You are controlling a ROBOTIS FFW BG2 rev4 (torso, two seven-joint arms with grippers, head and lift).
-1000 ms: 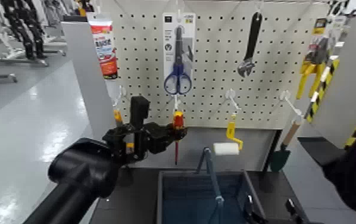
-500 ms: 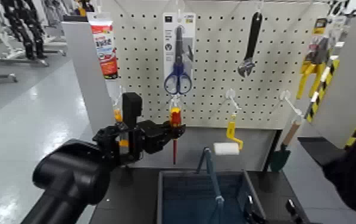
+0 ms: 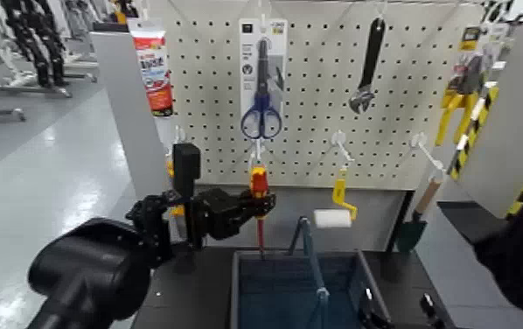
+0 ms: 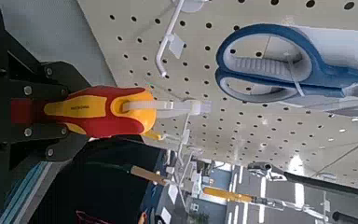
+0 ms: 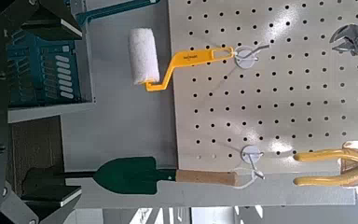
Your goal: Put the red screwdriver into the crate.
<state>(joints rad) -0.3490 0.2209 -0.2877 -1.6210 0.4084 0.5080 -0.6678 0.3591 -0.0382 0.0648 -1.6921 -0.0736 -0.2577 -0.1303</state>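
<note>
My left gripper [image 3: 261, 203] is shut on the red screwdriver [image 3: 259, 183] in front of the pegboard. It grips the red and yellow handle [image 4: 98, 110], and the thin shaft hangs straight down to just above the crate's far rim. The handle's yellow end is close to a white peg hook [image 4: 179, 107]; I cannot tell if they touch. The crate [image 3: 269, 293], dark blue-grey with its swing handle [image 3: 311, 254] raised, stands low in the middle of the head view. My right gripper [image 3: 396, 306] waits open beside the crate's right wall.
The pegboard [image 3: 317, 105] holds blue-handled scissors [image 3: 261, 109], a black wrench [image 3: 367, 70], a yellow-handled paint roller [image 5: 154, 58] and a green trowel [image 5: 135, 175]. A grey post [image 3: 134, 122] with a tube stands behind my left arm.
My left arm has lifted a little. The screwdriver in its grip rose slightly.
</note>
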